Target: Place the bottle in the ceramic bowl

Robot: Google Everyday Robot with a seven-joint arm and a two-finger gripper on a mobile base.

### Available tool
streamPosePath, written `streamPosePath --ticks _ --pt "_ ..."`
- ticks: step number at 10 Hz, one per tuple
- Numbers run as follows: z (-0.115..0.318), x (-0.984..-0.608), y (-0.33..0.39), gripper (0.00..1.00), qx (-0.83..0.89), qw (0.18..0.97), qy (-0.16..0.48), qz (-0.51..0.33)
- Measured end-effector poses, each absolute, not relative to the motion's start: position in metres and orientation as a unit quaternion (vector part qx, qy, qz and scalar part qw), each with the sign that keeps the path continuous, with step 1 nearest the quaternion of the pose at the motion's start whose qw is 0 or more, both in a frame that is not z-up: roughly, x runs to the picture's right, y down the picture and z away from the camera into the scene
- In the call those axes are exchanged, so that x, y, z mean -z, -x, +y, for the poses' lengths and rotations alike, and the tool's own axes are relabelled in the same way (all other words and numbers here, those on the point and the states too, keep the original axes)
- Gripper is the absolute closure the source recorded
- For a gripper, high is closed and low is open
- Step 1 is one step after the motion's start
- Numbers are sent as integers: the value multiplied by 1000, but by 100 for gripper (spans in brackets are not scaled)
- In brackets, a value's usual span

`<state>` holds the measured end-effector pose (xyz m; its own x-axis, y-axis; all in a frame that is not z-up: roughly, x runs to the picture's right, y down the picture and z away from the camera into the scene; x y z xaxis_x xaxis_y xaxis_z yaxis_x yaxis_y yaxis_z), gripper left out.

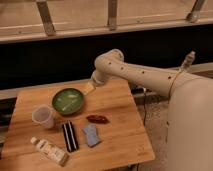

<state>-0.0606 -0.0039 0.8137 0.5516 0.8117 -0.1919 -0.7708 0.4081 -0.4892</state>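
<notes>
In the camera view the gripper (89,89) hangs open and empty just beside the right rim of the ceramic bowl (68,100), while the bottle (50,150) lies flat, well apart, at the front left corner of the wooden desk (122,140), its long axis diagonal, near the plastic cup (43,116).
</notes>
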Motion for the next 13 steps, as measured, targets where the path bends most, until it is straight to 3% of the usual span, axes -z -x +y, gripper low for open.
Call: streamPosePath --ticks 10,13 --pt "-6 -811 63 20 -458 846 272 -37" --pt "7 -807 115 20 -391 869 301 -40"
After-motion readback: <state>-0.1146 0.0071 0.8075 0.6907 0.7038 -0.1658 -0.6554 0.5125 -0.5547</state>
